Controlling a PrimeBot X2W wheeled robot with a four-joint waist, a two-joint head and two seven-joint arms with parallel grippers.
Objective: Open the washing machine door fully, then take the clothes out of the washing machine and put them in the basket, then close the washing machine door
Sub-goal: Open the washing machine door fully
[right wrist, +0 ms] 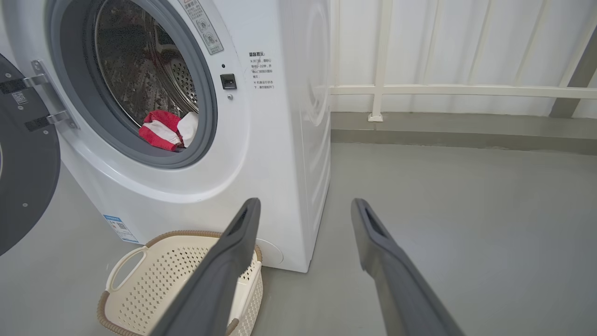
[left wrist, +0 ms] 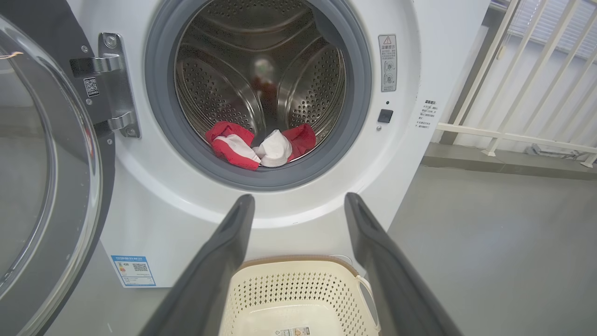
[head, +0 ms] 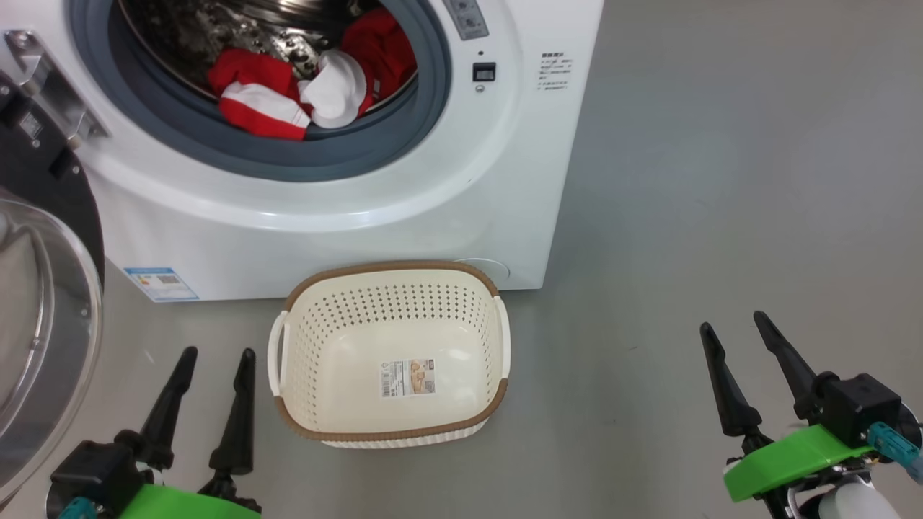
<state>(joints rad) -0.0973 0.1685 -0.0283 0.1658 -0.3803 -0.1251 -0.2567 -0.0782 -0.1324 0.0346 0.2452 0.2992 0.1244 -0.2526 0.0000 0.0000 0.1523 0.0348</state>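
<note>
Before white front-loader washing machine (head: 360, 238): black-rimmed glass door (head: 43, 303) opened; red-white clothes (head: 288, 94) left inside; cream perforated basket (head: 393, 265) unfilled; left gripper (head: 218, 351), right gripper (head: 732, 320) spread, empty.

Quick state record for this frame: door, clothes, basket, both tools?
washing machine door: swung wide open
clothes: red and white heap at the front of the drum
basket: on the floor before the washing machine, holds no clothes
left tool: open, holding nothing
right tool: open, holding nothing
</note>
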